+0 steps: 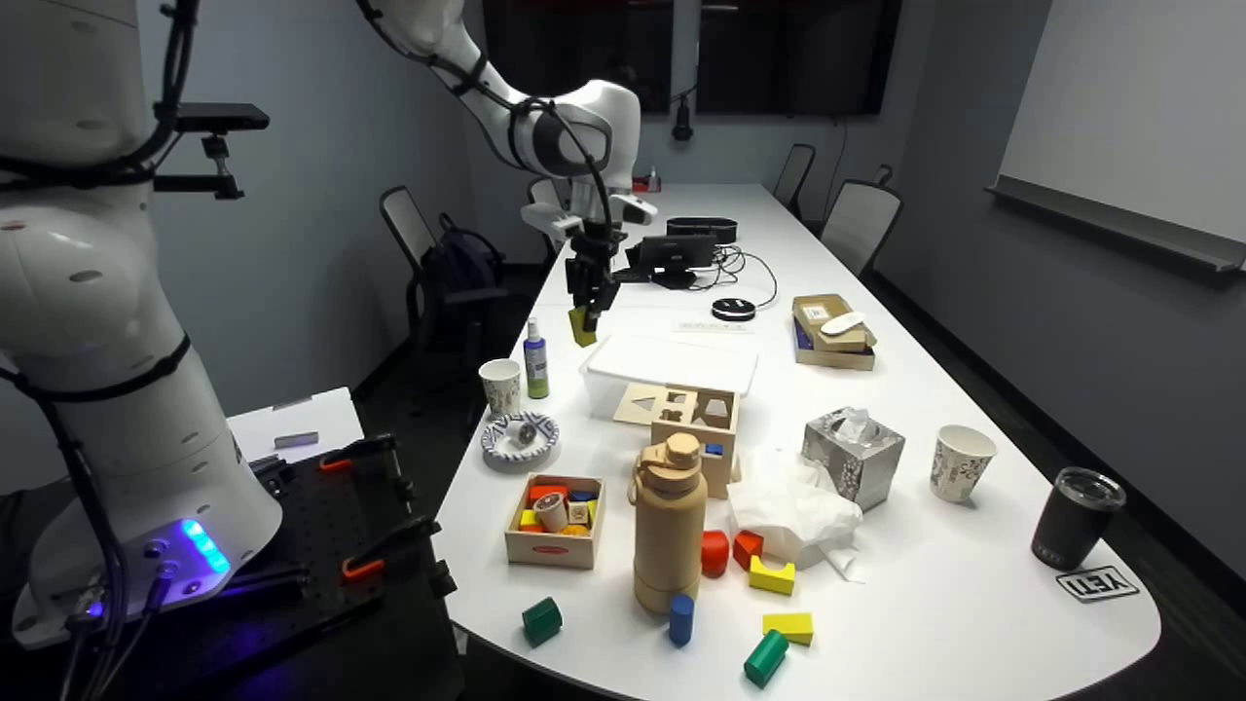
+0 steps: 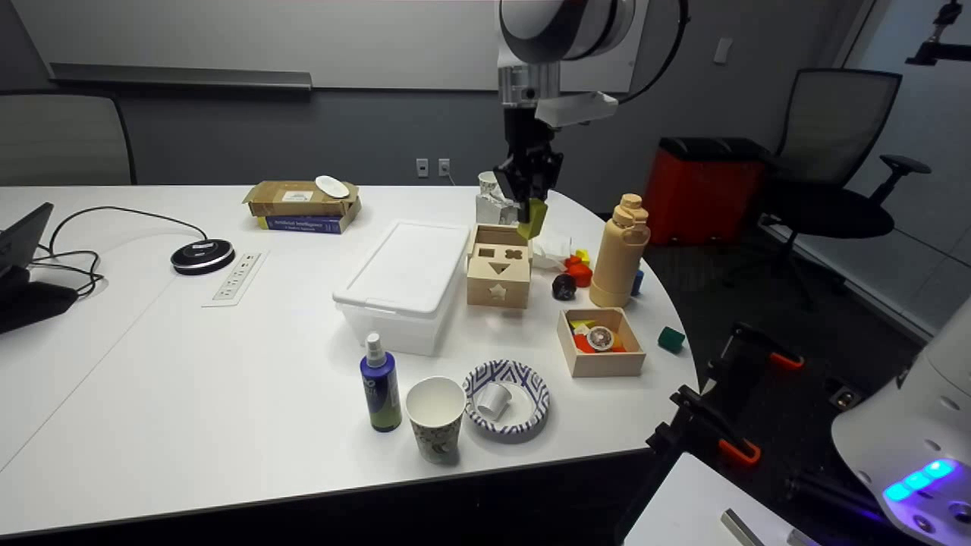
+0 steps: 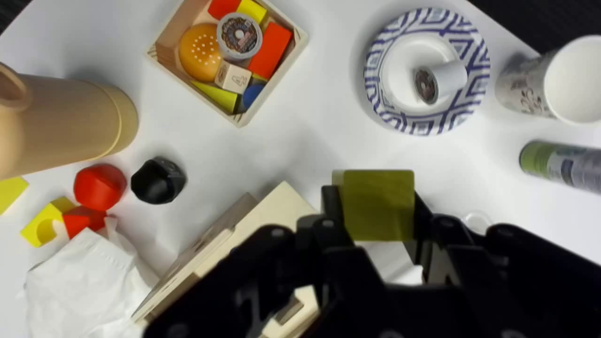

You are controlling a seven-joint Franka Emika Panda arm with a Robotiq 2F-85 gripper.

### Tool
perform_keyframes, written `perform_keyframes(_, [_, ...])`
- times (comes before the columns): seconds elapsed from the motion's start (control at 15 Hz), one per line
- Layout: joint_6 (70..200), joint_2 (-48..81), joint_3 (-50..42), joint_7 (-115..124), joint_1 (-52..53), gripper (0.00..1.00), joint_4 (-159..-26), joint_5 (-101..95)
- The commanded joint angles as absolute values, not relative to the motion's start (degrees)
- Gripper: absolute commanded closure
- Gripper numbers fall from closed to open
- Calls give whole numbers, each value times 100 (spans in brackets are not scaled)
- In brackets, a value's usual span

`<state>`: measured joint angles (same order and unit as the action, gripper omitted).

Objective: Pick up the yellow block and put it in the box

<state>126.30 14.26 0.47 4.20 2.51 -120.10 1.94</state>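
From afar I pinch the yellow block (image 2: 534,220) in my gripper (image 3: 376,206) above tbl. (image 2: 265,387), apart fr. wooden box (image 2: 482,293) w/ cutouts.

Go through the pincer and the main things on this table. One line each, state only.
Pincer: shut, gripping
Yellow block: held in mid-air
Wooden box with shape holes: partly open
Plastic bin: closed
Small block box: open, filled
Tan bottle: upright, capped
Spray bottle: upright
Paper cups: upright, open
Black tumbler: upright
Green cylinder: lying on side
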Motion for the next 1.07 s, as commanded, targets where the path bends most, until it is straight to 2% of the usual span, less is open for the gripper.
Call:
perform_keyframes(0.0, [12523, 1831, -45, 884, 55, 92, -11187, 652])
perform_keyframes(0.53, [12717, 3164, -135, 1506, -256, 92, -9830, 1606])
perform_keyframes(1.0, [12415, 4199, -272, 2365, -318, 92, -8618, 1633])
